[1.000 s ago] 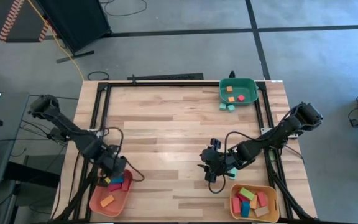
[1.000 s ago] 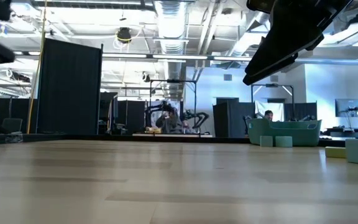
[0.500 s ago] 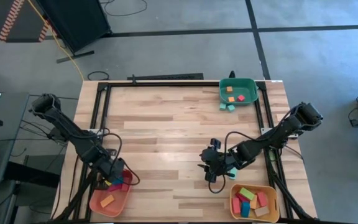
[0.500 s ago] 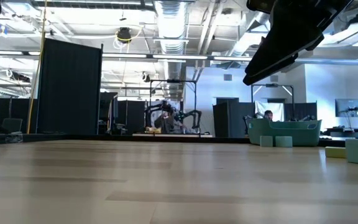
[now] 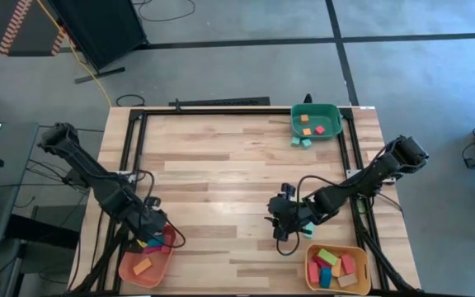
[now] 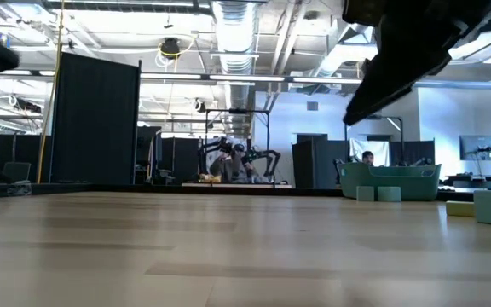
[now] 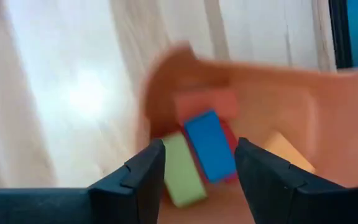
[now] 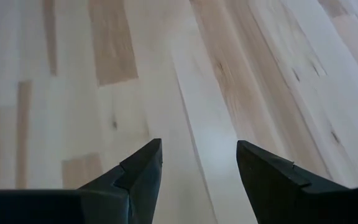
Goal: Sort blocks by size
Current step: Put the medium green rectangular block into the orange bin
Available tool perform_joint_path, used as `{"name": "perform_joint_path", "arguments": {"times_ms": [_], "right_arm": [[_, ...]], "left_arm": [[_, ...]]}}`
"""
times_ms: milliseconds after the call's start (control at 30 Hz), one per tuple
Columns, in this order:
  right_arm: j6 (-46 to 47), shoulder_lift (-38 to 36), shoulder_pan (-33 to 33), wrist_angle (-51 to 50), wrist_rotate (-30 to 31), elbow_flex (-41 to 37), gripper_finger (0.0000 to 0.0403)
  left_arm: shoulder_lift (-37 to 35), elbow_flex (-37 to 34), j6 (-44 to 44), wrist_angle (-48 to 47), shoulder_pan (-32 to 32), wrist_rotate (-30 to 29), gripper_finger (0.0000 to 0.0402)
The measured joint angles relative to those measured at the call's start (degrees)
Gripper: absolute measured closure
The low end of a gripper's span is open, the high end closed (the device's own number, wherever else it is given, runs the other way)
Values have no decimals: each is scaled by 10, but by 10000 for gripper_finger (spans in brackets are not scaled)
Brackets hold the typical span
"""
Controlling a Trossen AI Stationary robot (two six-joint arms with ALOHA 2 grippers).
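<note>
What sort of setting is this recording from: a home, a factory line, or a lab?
Most likely a robotics lab or open workshop hall. The low view shows exposed ceiling ducts, black partition screens and another robot arm rig at a far bench.

table (image 5: 221, 157) | trays: far-right corner (image 5: 315, 120), near-left (image 5: 146, 266), near-right (image 5: 337, 267) (blocks (image 5: 329, 264) inside)

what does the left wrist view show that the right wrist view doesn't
Only the left wrist view shows the salmon tray with blocks in it: a blue block, a green block and a red block, seen past the open left gripper. Only the right wrist view shows the open right gripper, holding nothing. Both show the bare wooden table.
</note>
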Motion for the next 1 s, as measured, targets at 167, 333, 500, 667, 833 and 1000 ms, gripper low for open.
{"name": "perform_joint_path", "arguments": {"times_ms": [167,333,500,667,833,1000], "right_arm": [[54,-16,0,-74,0,0,168],[138,-45,0,-173,0,0,168],[274,-83,3,-304,-2,0,168],[403,-102,20,-437,-62,0,168],[446,-101,37,-507,-132,0,168],[448,-97,44,-528,-151,-10,168]], "left_arm": [[-11,20,89,9,25,-88,216],[-12,21,198,47,77,-158,216],[-12,21,292,106,141,-186,216],[-12,9,365,178,197,-187,216],[-10,-21,403,242,246,-186,216],[10,-44,430,314,290,-148,216]]}}
